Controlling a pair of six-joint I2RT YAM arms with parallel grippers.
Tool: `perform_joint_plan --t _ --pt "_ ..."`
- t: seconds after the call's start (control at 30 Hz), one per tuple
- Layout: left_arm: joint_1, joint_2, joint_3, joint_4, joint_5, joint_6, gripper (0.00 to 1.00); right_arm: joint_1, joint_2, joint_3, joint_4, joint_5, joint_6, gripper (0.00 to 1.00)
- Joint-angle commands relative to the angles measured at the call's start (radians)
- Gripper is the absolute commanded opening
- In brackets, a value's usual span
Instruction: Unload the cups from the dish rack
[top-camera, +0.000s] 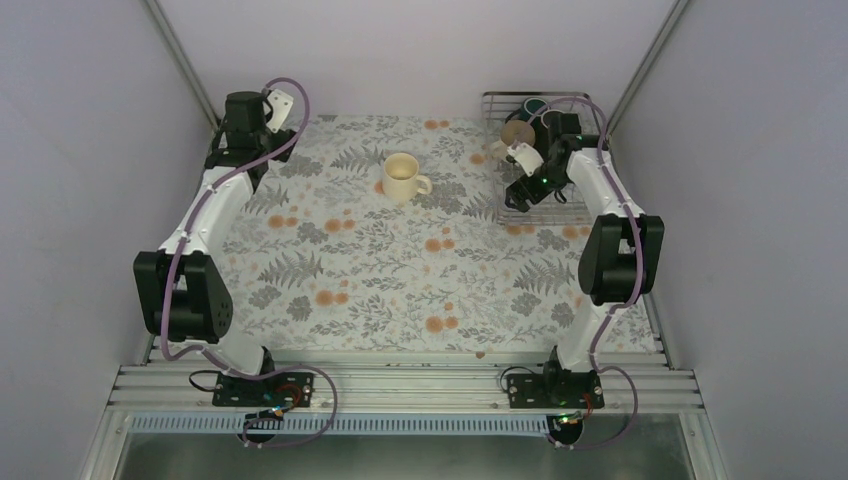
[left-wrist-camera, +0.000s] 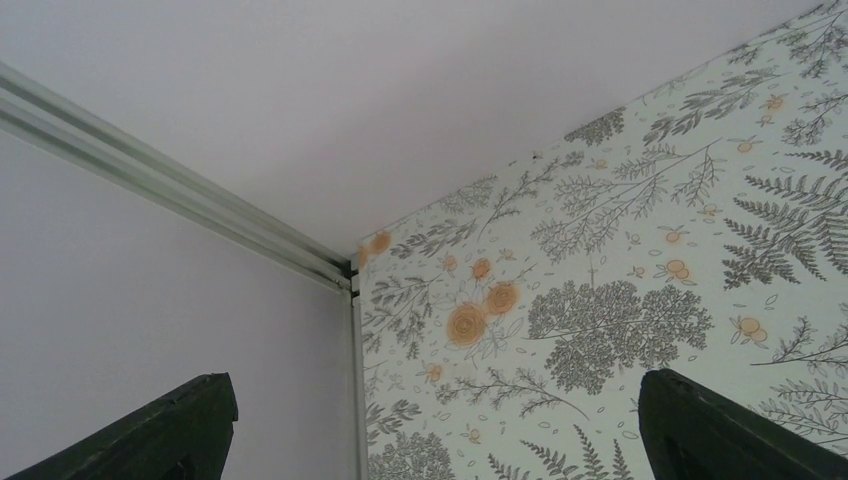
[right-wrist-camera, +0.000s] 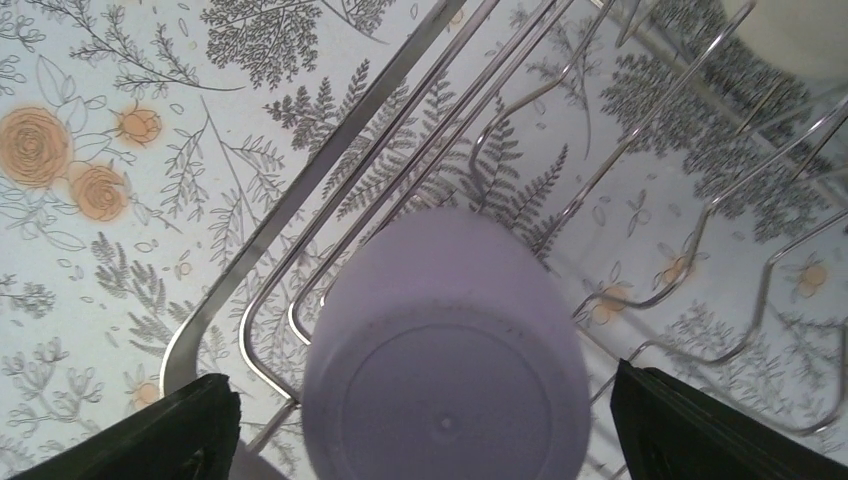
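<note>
While the right jaws stand wide apart and hold nothing, the lavender cup (right-wrist-camera: 445, 350) sits squarely between their two dark fingers (right-wrist-camera: 190, 430). As far as the wrist view shows, neither finger touches its wall. The cup is upended with its flat base turned toward the camera. Its long axis therefore runs roughly along the jaws' line of approach, not across it, and a straight advance should put one finger on each side. It rests inside the dish rack (right-wrist-camera: 300, 190), close to the rack's edge bar, with wire hoops just beyond it and a pale mug (right-wrist-camera: 800, 35) farther in. The rack lies at the far right of the table (top-camera: 330, 290), under the right arm. The left jaws, also apart and empty, face the far left corner, well apart from the rack, so the right arm is plainly nearer. One cream mug (top-camera: 402, 178) already stands upright on the table.
</note>
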Motion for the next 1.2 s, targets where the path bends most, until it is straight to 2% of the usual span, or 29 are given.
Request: perform_joint_plan --t 0.0,0.13,0.43,0.53,0.67,0.73,0.87,0.9,1.03,1.1,1.17 --pt "-0.019 0.001 -0.002 0.021 -0.006 -0.02 1.0 -0.007 0.017 0.001 0.071 -0.001 0.022 0.93" --pt "-0.056 -0.005 -0.02 0.044 -0.014 -0.007 1.0 -0.01 0.053 0.02 0.068 -0.006 0.038 0.72" --pt "-0.14 -0.022 -0.036 0.087 0.033 0.004 1.0 -0.033 0.005 0.066 0.026 -0.058 0.052 0.57" --pt "-0.184 -0.049 -0.076 0.156 0.074 0.02 1.0 -0.071 -0.028 0.166 -0.039 -0.142 0.058 0.54" --pt "-0.258 -0.078 -0.132 0.345 0.167 0.011 1.0 -0.159 -0.015 0.436 -0.19 -0.429 0.077 0.5" --pt "-0.3 -0.11 -0.172 0.461 0.236 0.008 1.0 -0.179 0.022 0.57 -0.277 -0.547 0.1 0.5" --pt "-0.331 -0.201 -0.38 0.824 0.594 0.034 1.0 -0.171 0.009 0.569 -0.28 -0.718 0.128 0.5" --pt "-0.334 -0.193 -0.387 0.871 0.658 0.032 1.0 -0.167 0.007 0.565 -0.28 -0.755 0.13 0.5" --pt "-0.35 -0.066 -0.21 0.771 0.784 -0.055 1.0 -0.167 0.007 0.538 -0.28 -0.898 0.136 0.49" --pt "-0.35 -0.025 -0.198 0.852 0.889 -0.115 1.0 -0.167 0.014 0.527 -0.28 -0.977 0.155 0.48" --pt "-0.363 0.011 -0.225 1.022 0.961 -0.17 1.0 -0.166 0.023 0.529 -0.28 -1.062 0.178 0.47"
